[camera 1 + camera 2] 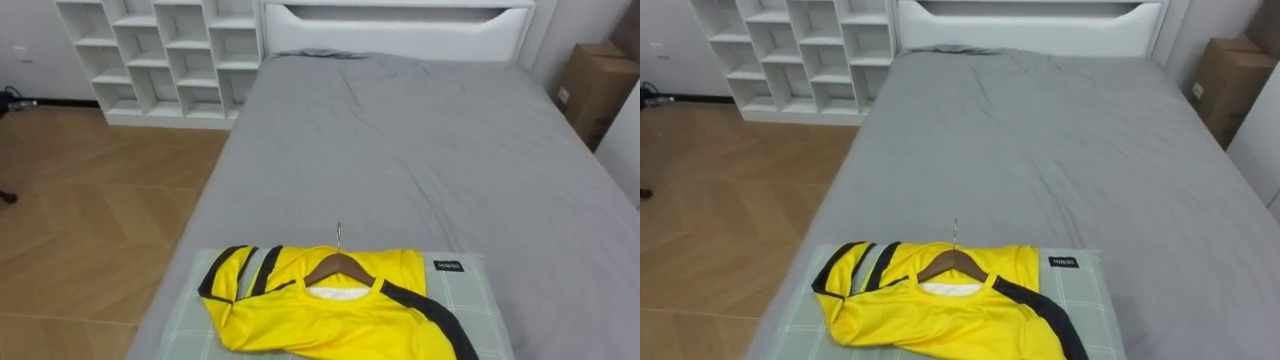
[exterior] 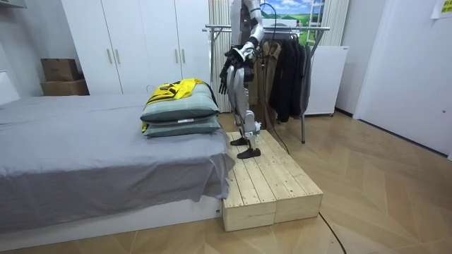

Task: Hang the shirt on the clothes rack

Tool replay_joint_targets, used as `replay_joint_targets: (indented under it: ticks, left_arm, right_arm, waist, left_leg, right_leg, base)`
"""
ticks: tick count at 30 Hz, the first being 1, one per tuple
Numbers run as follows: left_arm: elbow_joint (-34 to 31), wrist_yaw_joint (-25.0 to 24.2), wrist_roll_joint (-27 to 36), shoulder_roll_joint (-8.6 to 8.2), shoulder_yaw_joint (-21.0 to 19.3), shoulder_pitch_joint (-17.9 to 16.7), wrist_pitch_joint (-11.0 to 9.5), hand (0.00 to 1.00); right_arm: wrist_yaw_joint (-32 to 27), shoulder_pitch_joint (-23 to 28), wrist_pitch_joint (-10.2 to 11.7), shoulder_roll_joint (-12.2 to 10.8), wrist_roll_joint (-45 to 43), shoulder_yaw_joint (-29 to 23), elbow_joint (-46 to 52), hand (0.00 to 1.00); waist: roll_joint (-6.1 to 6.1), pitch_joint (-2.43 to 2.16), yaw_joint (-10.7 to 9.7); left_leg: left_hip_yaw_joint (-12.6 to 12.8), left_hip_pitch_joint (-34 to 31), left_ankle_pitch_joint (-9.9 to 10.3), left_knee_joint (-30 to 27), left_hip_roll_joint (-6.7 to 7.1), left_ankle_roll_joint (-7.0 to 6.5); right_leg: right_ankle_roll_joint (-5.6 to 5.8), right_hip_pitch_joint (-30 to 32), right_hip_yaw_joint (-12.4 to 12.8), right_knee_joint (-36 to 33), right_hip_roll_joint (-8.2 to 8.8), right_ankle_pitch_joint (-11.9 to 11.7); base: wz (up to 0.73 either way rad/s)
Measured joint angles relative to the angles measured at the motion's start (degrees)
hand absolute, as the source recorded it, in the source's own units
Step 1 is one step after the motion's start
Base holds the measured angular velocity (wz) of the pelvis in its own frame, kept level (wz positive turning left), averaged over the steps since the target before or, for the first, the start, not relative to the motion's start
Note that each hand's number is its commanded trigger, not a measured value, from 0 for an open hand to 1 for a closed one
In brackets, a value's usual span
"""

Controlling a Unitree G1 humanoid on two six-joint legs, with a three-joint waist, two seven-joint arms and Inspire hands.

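shirt: yellow shirt (image 1: 330, 310) with black stripes, flat on the pillows (image 1: 470, 300). it lies ahead of and lower than the left hand (image 2: 232, 62), well apart from it.
hanger: wooden hanger (image 1: 338, 268) sits in the neck of the shirt. its wire hook (image 1: 338, 235) points away from the hand, toward the head of the bed (image 1: 400, 150).
left hand: held in front of the body, fingers wide open and pointing nearly level, holding nothing.
right hand: i take it to be the dark shape (image 2: 225, 82) just below the left hand. i cannot tell how its fingers stand.
stance: on the platform (image 2: 272, 180) at the foot of the bed, facing the shirt, with the rack (image 2: 282, 29) behind the hands.
step: the pick-up looks not yet begun.
risk, grasp: fingers closing on cloth alone could pull the shirt off the hanger, since it only lies over the shoulders.
risk, hook: it is thin and points away from the hand, so a pinch there may slip or twist.
risk, pillows: they are soft and stacked, so a push down may tilt them and slide the shirt off the far side of the hand.
risk, turn: the rack is behind, and a loose sleeve could snag on the coats (image 2: 286, 70).
rack: holds dark coats, crowded.
shelf: the shelf (image 1: 160, 60) has open cubbies with nothing to be seen in them.
box: the box (image 1: 595, 85) is shut, its contents hidden.
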State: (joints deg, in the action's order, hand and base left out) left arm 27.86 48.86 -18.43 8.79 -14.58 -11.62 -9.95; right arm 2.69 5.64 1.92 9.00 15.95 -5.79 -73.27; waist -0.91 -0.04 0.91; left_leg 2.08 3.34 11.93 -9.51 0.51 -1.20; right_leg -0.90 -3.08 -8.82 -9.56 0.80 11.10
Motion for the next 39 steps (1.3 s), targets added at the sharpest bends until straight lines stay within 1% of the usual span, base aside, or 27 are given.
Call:
replay_joint_targets:
  ticks: [2, 4, 5, 8, 9, 10, 11, 12, 15, 17, 19, 22, 24, 29, 30, 32, 34, 38, 39]
  left_arm:
    - [-1.9, 0.2, -1.1, 0.04, 0.3, 0.3, -0.1, 0.0]
    - [-3.2, 0.2, -2.6, 0.1, 0.3, 1.9, -0.1, 0.0]
    - [-3.5, 0.2, -3.0, 0.15, 0.3, 2.2, -0.2, 0.0]
    - [-6.8, -0.6, -8.0, 0.32, 0.3, 2.2, -0.2, 0.0]
    - [-9.1, -0.8, -10.1, 0.34, 0.4, 2.2, -0.2, 0.0]
    - [-10.1, -0.9, -11.0, 0.5, 0.6, 2.2, -0.2, 0.0]
    - [-12.1, -1.2, -11.8, 1.3, 1.7, 2.3, -0.1, 0.0]
    - [-14.6, -1.8, -13.3, 1.72, 1.9, 2.4, 0.2, 0.0]
    - [-18.6, -2.0, -16.8, 2.3, 2.8, 3.3, 0.4, 0.0]
    - [-19.8, -2.2, -17.6, 2.49, 4.1, 3.4, 0.8, 0.0]
    - [-19.9, -2.3, -18.0, 2.67, 5.2, 3.5, 0.9, 0.0]
    - [-19.9, -3.8, -18.2, 2.97, 6.4, 4.1, 1.3, 0.0]
    - [-19.9, -5.1, -18.2, 3.12, 7.2, 5.7, 1.5, 0.0]
    - [-19.9, -7.1, -20.0, 3.76, 9.8, 8.7, 2.2, 0.0]
    - [-19.9, -7.5, -20.0, 3.94, 10.5, 9.2, 2.3, 0.0]
    - [-19.9, -8.7, -20.0, 3.98, 10.6, 9.4, 2.4, 0.0]
    - [-19.8, -10.0, -19.9, 4.11, 10.6, 9.4, 2.6, 0.0]
    - [-19.8, -13.0, -20.0, 5.8, 12.6, 9.5, 3.4, 0.0]
    - [-19.8, -13.9, -20.0, 5.87, 12.8, 9.5, 3.5, 0.0]
  right_arm:
    - [0.1, -0.3, 0.0, 0.0, 0.0, 0.0, 0.0, 0.0]
    - [1.3, -0.3, 0.0, 0.0, 0.0, 0.0, -0.3, 0.0]
    - [1.6, -0.3, 0.0, 0.0, 0.0, 0.0, -0.3, 0.0]
    - [2.7, -0.4, 0.0, 0.0, -0.1, -0.1, -0.3, 0.0]
    - [3.0, -0.3, 0.0, 0.1, -0.2, -0.1, -0.3, 0.0]
    - [3.1, -0.3, 0.0, 0.1, -0.3, -0.1, -0.3, 0.0]
    - [3.2, -0.4, 0.0, 0.1, -0.3, 0.0, -0.4, 0.0]
    - [3.3, -0.4, 0.0, 0.1, -0.3, 0.0, -0.4, 0.0]
    - [3.3, -0.2, -0.1, 0.1, -0.2, 0.0, -0.4, 0.0]
    - [3.3, 0.0, -0.1, 0.2, -0.2, 0.0, -0.3, 0.0]
    - [3.3, 0.0, -0.1, 0.2, -0.3, 0.0, -0.2, 0.0]
    - [3.8, -0.2, -0.2, 0.3, -0.2, 0.1, -0.3, 0.0]
    - [4.2, -0.2, -0.2, 0.4, -0.2, 0.1, -0.4, 0.0]
    - [4.7, -0.5, -0.1, 0.4, -0.3, 0.1, -0.6, 0.0]
    - [4.8, -0.5, -0.1, 0.5, -0.3, 0.1, -0.9, 0.0]
    - [4.9, -0.6, -0.1, 0.6, -0.3, 0.1, -1.0, 0.0]
    - [5.0, -0.5, -0.1, 0.6, -0.2, 0.1, -0.9, 0.0]
    - [5.6, -0.7, -0.1, 0.8, -0.3, 0.0, -0.9, 0.0]
    - [5.7, -1.0, -0.2, 0.8, -0.5, 0.0, -1.0, 0.0]
  waist:
    - [-0.32, 0.0, -0.8]
    - [-0.58, 0.13, -1.5]
    - [-0.61, 0.15, -1.6]
    - [-0.62, 0.21, -2.1]
    - [-0.62, 0.22, -2.4]
    - [-0.62, 0.22, -2.6]
    - [-0.63, 0.21, -3.0]
    - [-0.63, 0.21, -3.1]
    - [-0.69, 0.24, -3.6]
    - [-0.93, 0.3, -3.9]
    - [-1.01, 0.28, -4.1]
    - [-1.03, 0.36, -5.0]
    - [-1.16, 0.52, -5.6]
    - [-1.27, 0.56, -6.0]
    - [-1.28, 0.57, -6.2]
    - [-1.38, 0.52, -6.4]
    - [-1.5, 0.53, -6.9]
    - [-1.59, 0.53, -7.8]
    - [-1.58, 0.54, -8.5]
  left_leg:
    - [0.0, 0.1, 0.0, 0.1, 0.04, 0.0]
    - [0.1, 0.1, 0.0, 0.1, 0.05, -0.01]
    - [0.1, 0.1, 0.0, 0.1, 0.05, -0.01]
    - [0.4, 0.3, 0.0, 0.0, 0.03, -0.01]
    - [0.4, 0.3, 0.0, 0.0, 0.04, -0.01]
    - [0.3, 0.3, 0.0, 0.0, 0.07, -0.01]
    - [0.3, 0.3, 0.0, 0.0, 0.1, -0.02]
    - [0.3, 0.3, 0.0, -0.1, 0.1, -0.02]
    - [0.3, 0.4, 0.0, -0.1, 0.11, -0.02]
    - [0.4, 0.4, 0.0, -0.1, 0.11, -0.02]
    - [0.7, 0.5, 0.0, -0.1, 0.08, -0.02]
    - [0.9, 0.5, 0.0, -0.1, 0.01, -0.02]
    - [1.0, 0.5, 0.0, -0.1, 0.03, -0.02]
    - [1.3, 0.5, 0.0, 0.0, 0.03, -0.03]
    - [1.9, 0.5, 0.0, -0.1, -0.01, -0.03]
    - [2.4, 0.5, 0.0, -0.1, -0.09, -0.03]
    - [2.4, 0.5, 0.0, -0.1, -0.11, -0.03]
    - [2.5, 0.5, 0.0, -0.1, -0.13, -0.03]
    - [2.5, 0.5, 0.0, -0.1, -0.13, -0.03]
  right_leg:
    - [0.0, -0.1, 0.0, 0.0, 0.02, 0.0]
    - [0.02, 0.0, 0.1, -0.1, 0.03, 0.0]
    - [0.02, 0.0, 0.1, -0.1, 0.03, 0.0]
    - [0.02, 0.1, 0.7, 0.0, 0.01, 0.0]
    - [0.03, 0.0, 0.6, 0.1, 0.02, 0.0]
    - [0.03, 0.0, 0.6, 0.1, 0.03, 0.0]
    - [0.04, 0.0, 0.6, 0.0, 0.06, 0.0]
    - [0.04, 0.0, 0.8, 0.0, 0.06, 0.0]
    - [0.04, 0.0, 1.0, 0.0, 0.06, 0.0]
    - [0.04, 0.0, 1.1, 0.0, 0.04, 0.0]
    - [0.04, 0.1, 1.6, 0.0, -0.01, 0.0]
    - [0.03, 0.2, 2.0, 0.0, -0.11, 0.0]
    - [0.04, 0.2, 2.2, 0.0, -0.09, 0.0]
    - [0.05, 0.2, 2.4, 0.0, -0.1, 0.0]
    - [0.04, 0.3, 2.5, 0.0, -0.1, 0.0]
    - [-0.02, 0.2, 2.7, 0.0, -0.16, -0.1]
    - [-0.05, 0.2, 2.7, -0.1, -0.18, -0.1]
    - [-0.06, 0.2, 3.0, -0.1, -0.2, -0.2]
    - [-0.05, 0.2, 3.0, -0.1, -0.17, -0.2]
  base:
    - [0.0]
    - [0.0]
    - [-0.06]
    - [-0.08]
    - [0.0]
    - [0.0]
    - [0.0]
    - [-0.03]
    - [-0.04]
    - [-0.02]
    - [-0.06]
    - [-0.05]
    - [-0.02]
    - [-0.01]
    - [-0.07]
    - [-0.13]
    - [-0.04]
    - [-0.01]
    - [0.03]
